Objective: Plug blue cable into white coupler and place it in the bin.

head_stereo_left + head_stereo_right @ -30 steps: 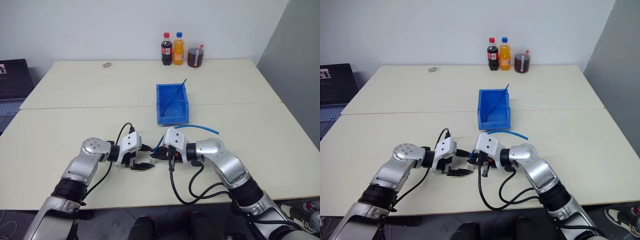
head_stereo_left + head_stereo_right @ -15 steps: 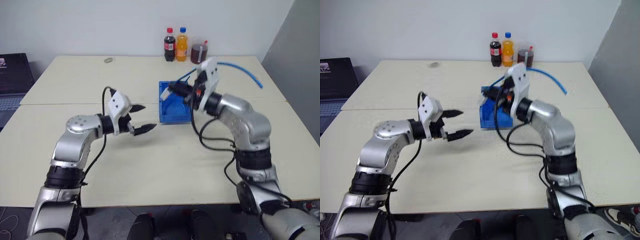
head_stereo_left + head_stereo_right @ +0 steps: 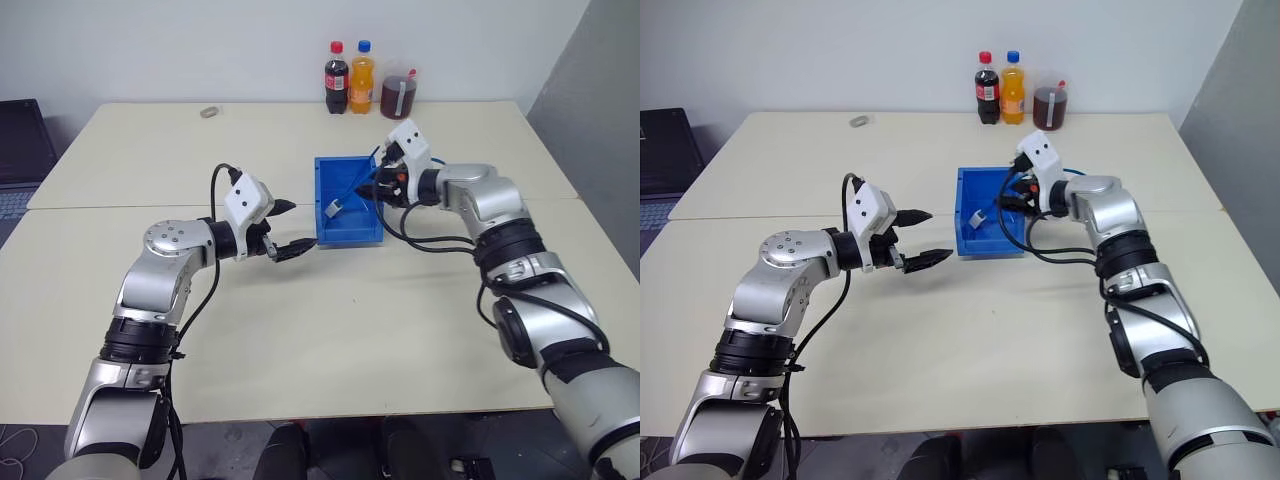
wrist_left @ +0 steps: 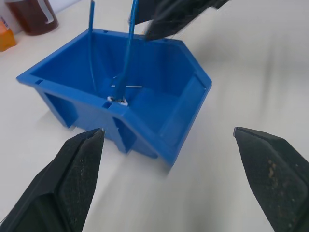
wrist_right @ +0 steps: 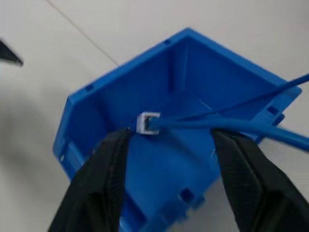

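The blue bin (image 3: 349, 236) stands mid-table. Inside it is the white coupler (image 3: 335, 207), with the blue cable (image 3: 357, 188) plugged into it and slanting up toward my right gripper (image 3: 381, 183) over the bin's far right corner. In the right wrist view the two fingers (image 5: 104, 179) stand wide apart, and the cable (image 5: 217, 123) runs between them untouched to the coupler (image 5: 147, 123). Whether the coupler rests on the bin floor I cannot tell. My left gripper (image 3: 301, 226) hovers open and empty just left of the bin (image 4: 159, 145).
A thin blue rod (image 4: 91, 48) leans in the bin. Two bottles (image 3: 334, 78) and a brown jar (image 3: 397, 92) stand at the table's far edge, with a small object (image 3: 209, 112) at the far left. A laptop (image 3: 15, 150) lies beyond the left edge.
My right arm carried the cable and coupler from the near table up over the bin, then opened its fingers. The left gripper rose and moved toward the bin, staying open.
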